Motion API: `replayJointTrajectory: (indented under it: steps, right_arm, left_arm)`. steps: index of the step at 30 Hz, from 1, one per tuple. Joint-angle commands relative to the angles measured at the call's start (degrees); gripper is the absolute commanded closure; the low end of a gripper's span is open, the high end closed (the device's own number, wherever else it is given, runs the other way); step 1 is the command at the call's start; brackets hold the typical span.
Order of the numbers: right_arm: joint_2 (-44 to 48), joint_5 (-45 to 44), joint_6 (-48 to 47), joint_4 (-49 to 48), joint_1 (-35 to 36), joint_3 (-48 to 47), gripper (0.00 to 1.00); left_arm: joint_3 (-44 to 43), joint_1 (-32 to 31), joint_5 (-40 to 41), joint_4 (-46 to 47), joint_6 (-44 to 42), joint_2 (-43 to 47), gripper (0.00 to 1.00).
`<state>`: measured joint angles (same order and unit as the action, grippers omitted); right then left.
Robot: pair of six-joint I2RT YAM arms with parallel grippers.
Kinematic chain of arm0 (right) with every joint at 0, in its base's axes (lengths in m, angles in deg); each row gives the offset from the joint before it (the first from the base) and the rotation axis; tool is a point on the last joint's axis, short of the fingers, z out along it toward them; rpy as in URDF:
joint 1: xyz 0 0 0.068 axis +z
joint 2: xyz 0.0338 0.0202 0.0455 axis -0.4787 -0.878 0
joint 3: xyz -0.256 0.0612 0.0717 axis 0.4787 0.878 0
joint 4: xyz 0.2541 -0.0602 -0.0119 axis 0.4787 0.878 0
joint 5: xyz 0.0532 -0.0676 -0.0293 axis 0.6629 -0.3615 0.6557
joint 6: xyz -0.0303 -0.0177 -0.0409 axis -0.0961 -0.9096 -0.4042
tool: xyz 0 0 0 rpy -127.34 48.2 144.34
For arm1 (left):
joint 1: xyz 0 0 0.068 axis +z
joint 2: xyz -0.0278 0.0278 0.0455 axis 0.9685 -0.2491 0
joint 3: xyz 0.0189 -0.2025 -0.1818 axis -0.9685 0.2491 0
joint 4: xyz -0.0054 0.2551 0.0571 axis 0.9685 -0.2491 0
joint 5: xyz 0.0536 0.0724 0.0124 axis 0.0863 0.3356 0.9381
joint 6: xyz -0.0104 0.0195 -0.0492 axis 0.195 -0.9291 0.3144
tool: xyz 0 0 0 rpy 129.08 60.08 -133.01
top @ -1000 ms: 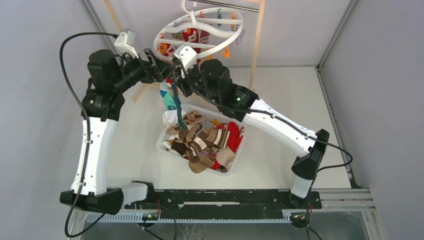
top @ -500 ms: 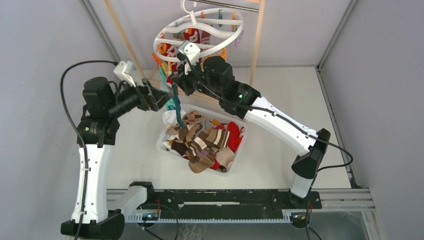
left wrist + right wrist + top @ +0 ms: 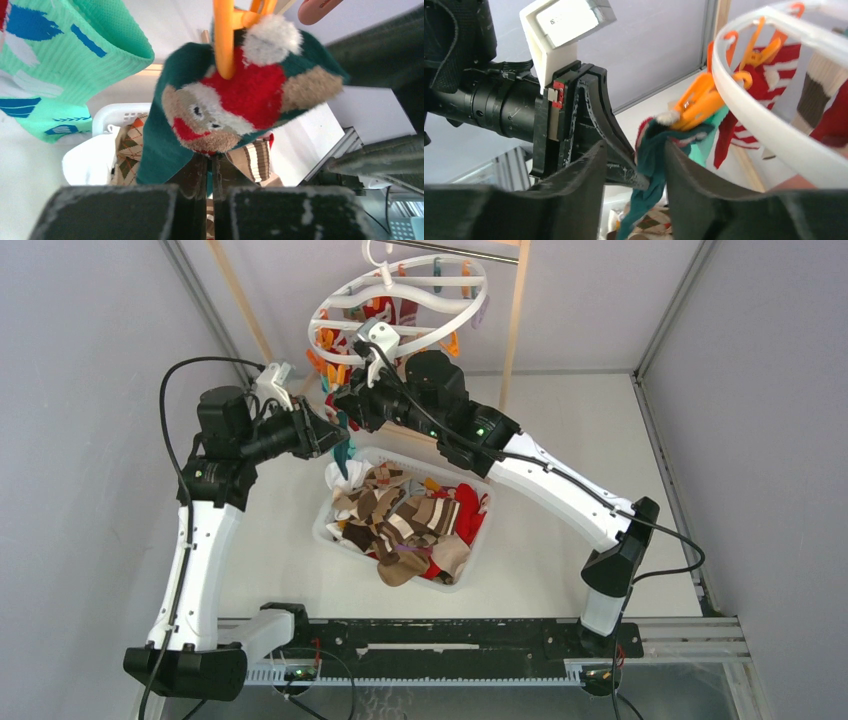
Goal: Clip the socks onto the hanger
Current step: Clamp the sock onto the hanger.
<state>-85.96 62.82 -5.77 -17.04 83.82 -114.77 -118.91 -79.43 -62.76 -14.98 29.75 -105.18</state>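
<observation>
A dark green sock [image 3: 240, 100] with red, tan and white patches hangs from an orange peg [image 3: 223, 45] on the white ring hanger [image 3: 400, 300]. My left gripper [image 3: 216, 165] is shut on the sock's lower part, with green fabric pinched between its fingers. My right gripper [image 3: 635, 147] is open just under that peg [image 3: 696, 105]. The sock [image 3: 649, 170] hangs loose between its spread fingers. A mint-teal sock [image 3: 65, 65] hangs beside it. Red and striped socks [image 3: 769, 75] are clipped further round the ring [image 3: 764, 115].
A translucent white tub [image 3: 320, 533] below the hanger holds several brown, tan and red socks [image 3: 405, 525]. The pale wooden pole frame [image 3: 515, 315] stands behind the hanger. Both arms crowd together at the ring's near left side. Grey walls close in left and right.
My left gripper came down from the hanger's rim and shut on the hanging sock's lower part. My right gripper opened, releasing the sock at the peg.
</observation>
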Motion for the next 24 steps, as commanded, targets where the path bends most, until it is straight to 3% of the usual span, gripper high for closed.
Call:
replayJointTrajectory:
  steps: [1,3,6,12,24]
  right_arm:
    - [6.74,-0.7,3.55,-5.94,-1.84,4.32,0.41]
    - [9.65,-0.07,5.08,-7.98,-3.4,7.85,0.27]
    - [14.2,0.67,7.63,-11.01,-5.88,13.5,0.22]
    - [20.36,1.37,10.82,-17.75,-10.13,24.56,0.25]
    - [15.64,0.89,10.95,-24.32,-10.08,25.62,0.34]
  left_arm:
    - [-0.23,-0.21,3.2,2.06,-1.5,0.41,0.99]
    - [-0.23,-0.21,4.0,1.97,-1.73,0.62,1.0]
    - [-0.42,-0.19,4.56,1.5,-1.93,0.47,1.0]
    - [-1.39,-0.2,4.74,0.24,-2.46,0.47,1.0]
    - [-2.69,-0.23,5.58,-2.12,-3.85,1.57,1.0]
